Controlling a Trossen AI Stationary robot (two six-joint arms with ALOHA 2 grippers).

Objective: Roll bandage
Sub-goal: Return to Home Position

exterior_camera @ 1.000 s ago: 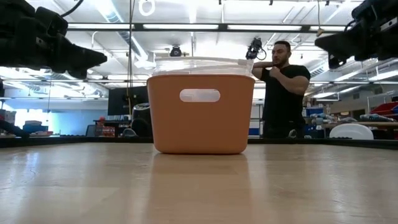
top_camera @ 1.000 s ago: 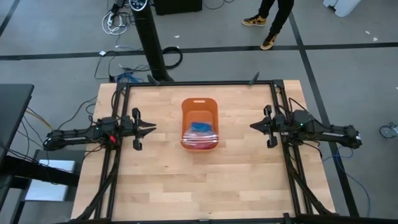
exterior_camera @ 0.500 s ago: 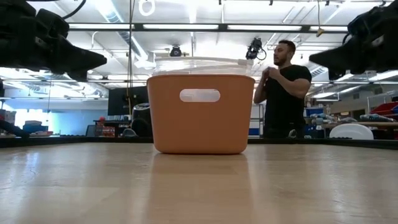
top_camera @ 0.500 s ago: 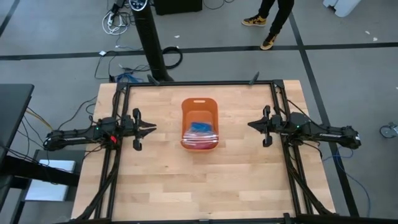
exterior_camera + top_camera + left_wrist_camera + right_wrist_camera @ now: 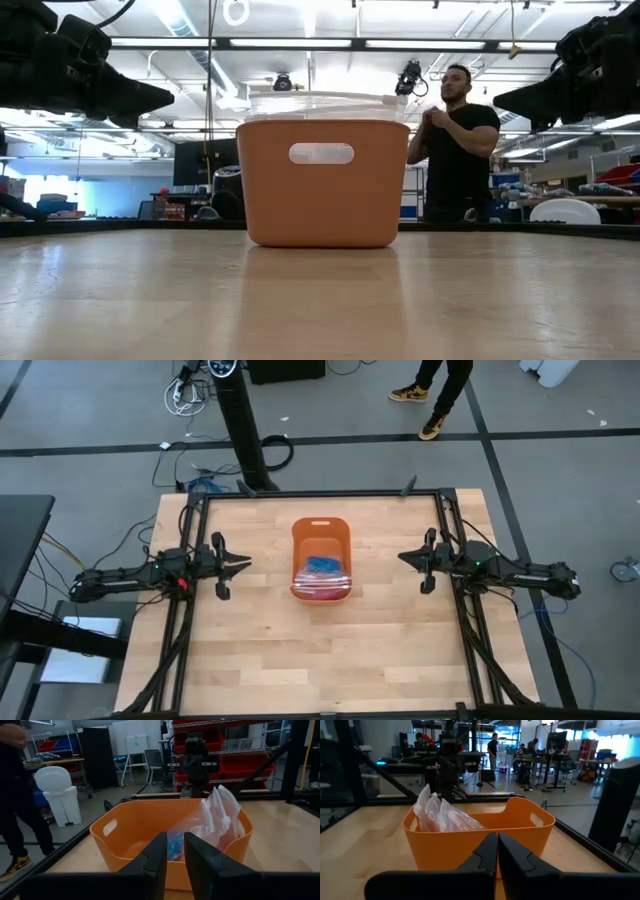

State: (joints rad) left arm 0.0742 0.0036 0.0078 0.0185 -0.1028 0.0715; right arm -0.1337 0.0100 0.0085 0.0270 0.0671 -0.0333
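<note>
An orange tray (image 5: 320, 522) stands on the middle of the wooden table. Inside it lies a clear crinkly plastic bag (image 5: 322, 580), with the blue bandage (image 5: 320, 563) showing through it; the left wrist view also shows the bandage (image 5: 173, 846) in the bag (image 5: 216, 812). My left gripper (image 5: 246, 564) hovers level to the tray's left, pointing at it, with a narrow gap between its fingers (image 5: 156, 851). To the tray's right, my right gripper (image 5: 402, 557) also hovers level and points at the tray (image 5: 530, 822), its fingers (image 5: 487, 849) together. Neither gripper touches anything.
Black frame rails (image 5: 455, 530) run along the table's left, right and far edges. Bare wood lies between each gripper and the tray, and across the table's near half. A person (image 5: 455, 140) stands in the room beyond the far edge.
My right gripper has sunk a little and swung slightly toward the table's far edge, still pointing at the tray. The person behind the table has shifted his arms.
</note>
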